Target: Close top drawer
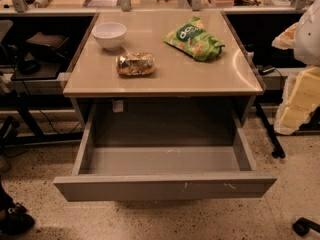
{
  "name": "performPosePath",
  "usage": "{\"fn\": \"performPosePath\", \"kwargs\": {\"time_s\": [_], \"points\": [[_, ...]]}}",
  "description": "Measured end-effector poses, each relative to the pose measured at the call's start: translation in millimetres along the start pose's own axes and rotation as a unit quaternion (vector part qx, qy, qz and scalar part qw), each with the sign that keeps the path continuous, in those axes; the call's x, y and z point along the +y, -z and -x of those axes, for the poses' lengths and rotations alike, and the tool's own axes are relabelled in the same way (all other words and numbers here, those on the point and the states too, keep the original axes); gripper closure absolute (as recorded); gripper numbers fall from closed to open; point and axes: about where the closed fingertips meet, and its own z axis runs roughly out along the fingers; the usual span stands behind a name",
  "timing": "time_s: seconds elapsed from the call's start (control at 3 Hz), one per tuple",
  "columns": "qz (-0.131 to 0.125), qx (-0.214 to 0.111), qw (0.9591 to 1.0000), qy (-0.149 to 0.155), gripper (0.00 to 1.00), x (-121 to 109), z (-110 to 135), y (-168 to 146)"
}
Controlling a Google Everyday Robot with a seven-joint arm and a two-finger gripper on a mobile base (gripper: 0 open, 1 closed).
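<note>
The top drawer (165,186) is a wide grey metal drawer under the beige table top (200,79). It is pulled far out toward me and its inside looks empty. Its flat front panel has small white scratches right of centre. My gripper (300,101) shows as a cream-yellow shape at the right edge, below a white part of the arm (310,34). It hangs right of the table and well apart from the drawer front.
On the table top lie a white bowl (110,35), a gold can and a green chip bag (195,39). A dark stand leg (270,134) and a caster (302,226) are on the floor at right. Dark desks and cables stand at left.
</note>
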Motion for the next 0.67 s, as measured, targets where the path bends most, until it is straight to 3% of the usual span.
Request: {"fn": "performPosePath", "kwargs": {"time_s": [0.67], "points": [[0.007, -0.006, 0.9999, -0.004, 0.0, 11, -3, -13]]}}
